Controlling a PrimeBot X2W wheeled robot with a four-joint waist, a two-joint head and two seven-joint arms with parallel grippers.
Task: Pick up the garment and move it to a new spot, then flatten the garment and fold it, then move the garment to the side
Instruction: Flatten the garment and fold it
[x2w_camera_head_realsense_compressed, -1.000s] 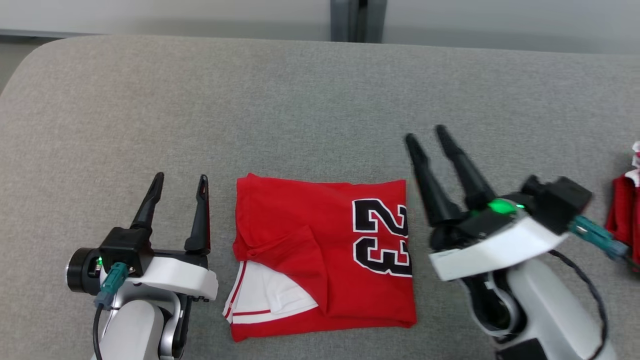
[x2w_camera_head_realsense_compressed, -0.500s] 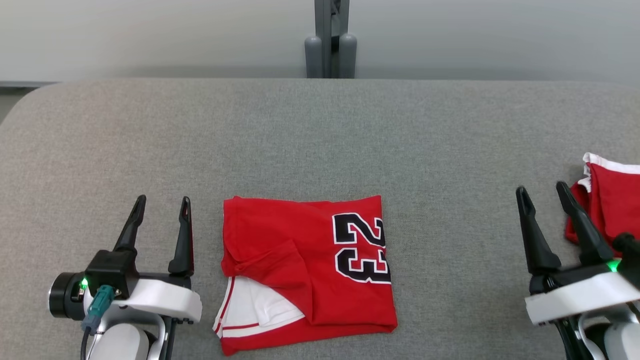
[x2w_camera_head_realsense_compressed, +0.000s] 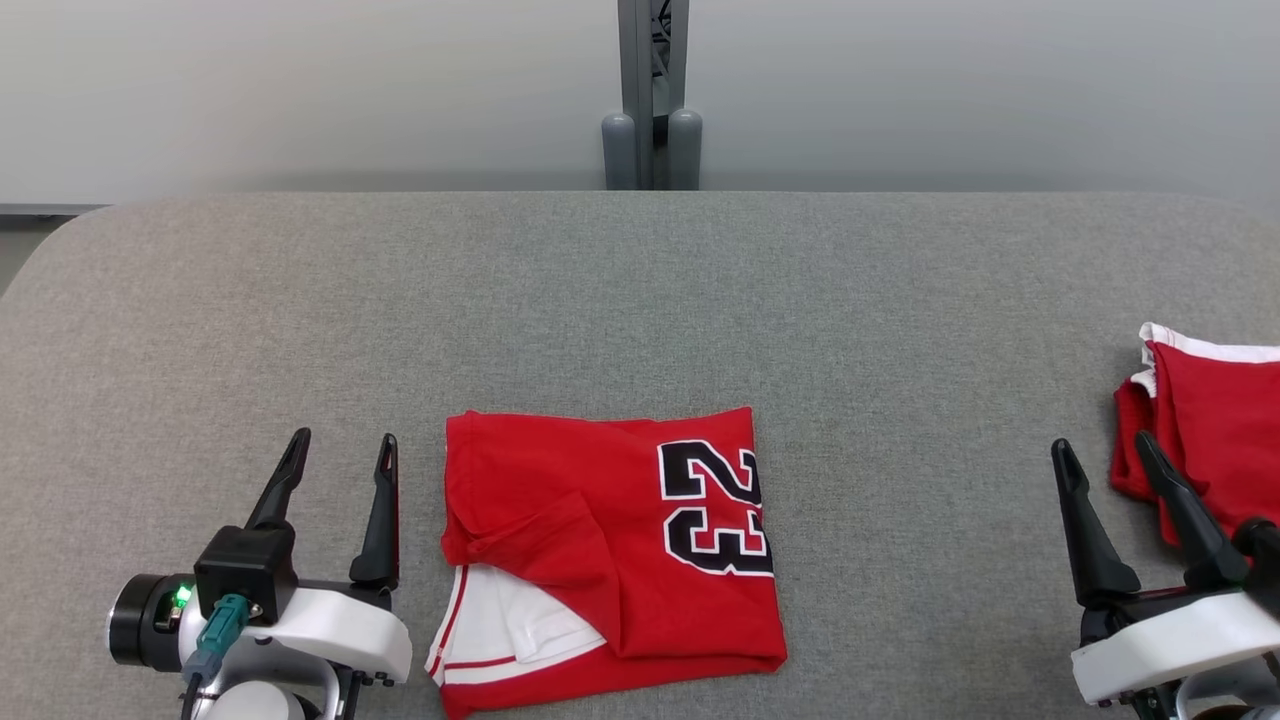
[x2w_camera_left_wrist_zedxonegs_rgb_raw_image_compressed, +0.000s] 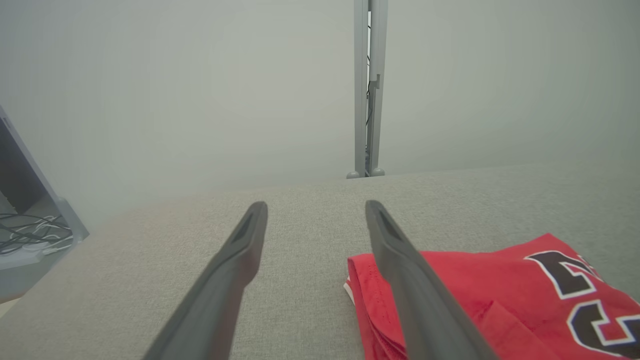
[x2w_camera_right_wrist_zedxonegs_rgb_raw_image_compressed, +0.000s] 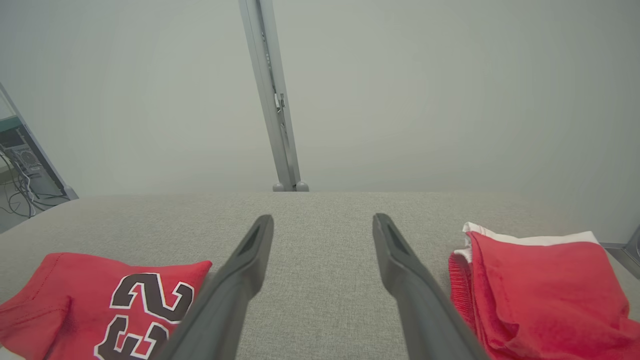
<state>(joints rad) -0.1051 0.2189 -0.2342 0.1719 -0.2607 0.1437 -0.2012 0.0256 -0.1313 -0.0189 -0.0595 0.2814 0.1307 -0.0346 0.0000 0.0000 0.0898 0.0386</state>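
The grey bench (x2w_camera_head_realsense_compressed: 640, 300) carries the red garment (x2w_camera_head_realsense_compressed: 610, 550), folded nearly square. A second red piece (x2w_camera_head_realsense_compressed: 1215, 420) lies well to the garment's right. The left hand (x2w_camera_head_realsense_compressed: 344, 438) sits just beside the garment's left edge, far nearer than the right hand (x2w_camera_head_realsense_compressed: 1102, 441). Both hands gape wide and hold nothing.

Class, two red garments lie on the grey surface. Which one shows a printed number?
The middle garment: it bears a black 23 outlined in white. The right-hand garment shows plain red cloth with a white edge.
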